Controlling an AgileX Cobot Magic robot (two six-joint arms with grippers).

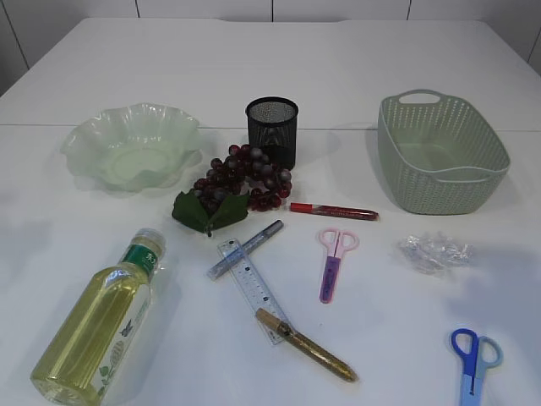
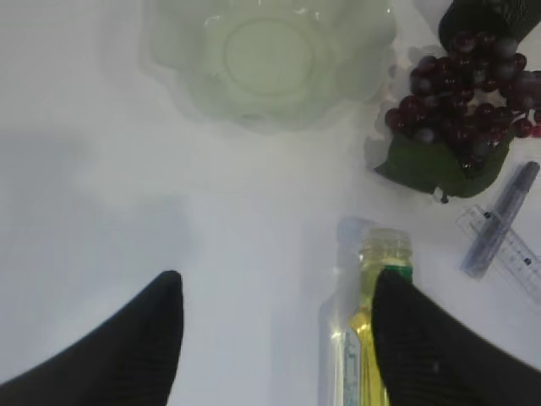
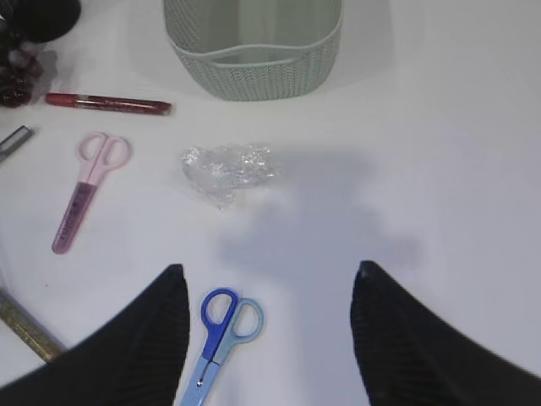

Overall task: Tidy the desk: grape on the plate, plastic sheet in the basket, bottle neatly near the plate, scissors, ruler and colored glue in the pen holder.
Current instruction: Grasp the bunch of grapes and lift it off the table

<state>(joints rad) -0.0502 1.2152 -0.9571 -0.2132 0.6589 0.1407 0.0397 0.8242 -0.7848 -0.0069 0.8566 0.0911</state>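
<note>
Purple grapes lie between the pale green plate and the black mesh pen holder. The bottle lies on its side at front left. A clear ruler and silver, gold and red glue pens lie mid-table, with pink scissors and blue scissors. The crumpled plastic sheet lies before the green basket. My left gripper hangs open, its right finger over the bottle. My right gripper hangs open above the blue scissors.
Neither arm shows in the exterior view. The basket stands empty beyond the plastic sheet. White table stretches behind the plate and the basket.
</note>
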